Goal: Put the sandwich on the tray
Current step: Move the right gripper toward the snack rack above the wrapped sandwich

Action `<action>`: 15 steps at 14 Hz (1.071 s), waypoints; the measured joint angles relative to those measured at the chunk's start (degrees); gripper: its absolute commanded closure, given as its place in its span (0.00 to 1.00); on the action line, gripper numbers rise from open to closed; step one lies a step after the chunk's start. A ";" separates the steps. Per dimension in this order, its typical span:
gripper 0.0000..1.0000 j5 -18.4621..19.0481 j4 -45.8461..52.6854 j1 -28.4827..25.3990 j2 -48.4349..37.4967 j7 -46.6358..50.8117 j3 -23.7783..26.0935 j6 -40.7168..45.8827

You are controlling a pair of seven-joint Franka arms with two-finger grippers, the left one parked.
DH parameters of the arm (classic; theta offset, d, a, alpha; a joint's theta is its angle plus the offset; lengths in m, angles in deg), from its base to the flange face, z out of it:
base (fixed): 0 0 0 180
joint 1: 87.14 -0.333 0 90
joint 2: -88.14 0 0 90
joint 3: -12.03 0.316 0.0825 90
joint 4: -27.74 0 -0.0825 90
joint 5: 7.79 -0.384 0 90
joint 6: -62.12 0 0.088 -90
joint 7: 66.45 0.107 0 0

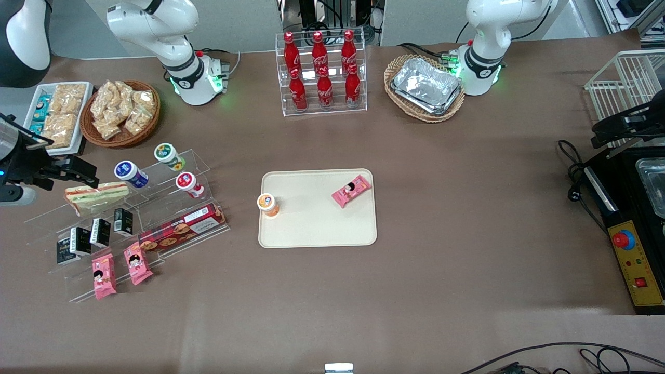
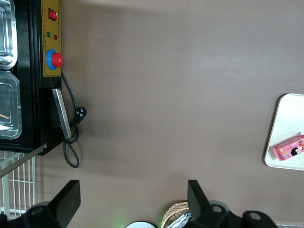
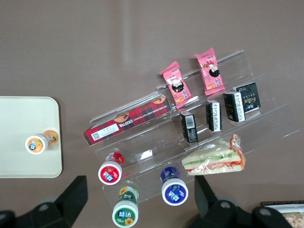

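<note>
While the sandwich (image 1: 95, 197) lies on the clear rack (image 1: 171, 221), long axis pointing trayward, the gripper (image 1: 78, 171) hovers spread high and off to one side of it; tray (image 1: 317, 228) well apart.

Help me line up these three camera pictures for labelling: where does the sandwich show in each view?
Front view: the sandwich lies on the clear acrylic display rack, toward the working arm's end of the table; the pincer hovers open high and off to one side of it.
Right wrist view: the sandwich is on the same rack, beside the blue-lidded cup.
Left wrist view: not in it.
Shared landmark: the tray, seen in all three.
</note>
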 measured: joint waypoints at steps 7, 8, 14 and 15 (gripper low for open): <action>0.00 -0.10 0.00 0.00 0.00 -0.23 -1.31 0.03; 0.00 -0.10 -0.03 -0.01 0.00 -1.13 -1.31 0.32; 0.00 -0.10 -0.18 0.00 -0.01 -17.01 -2.25 3.43; 0.00 -0.10 -0.18 0.00 -0.03 -21.54 -2.60 3.86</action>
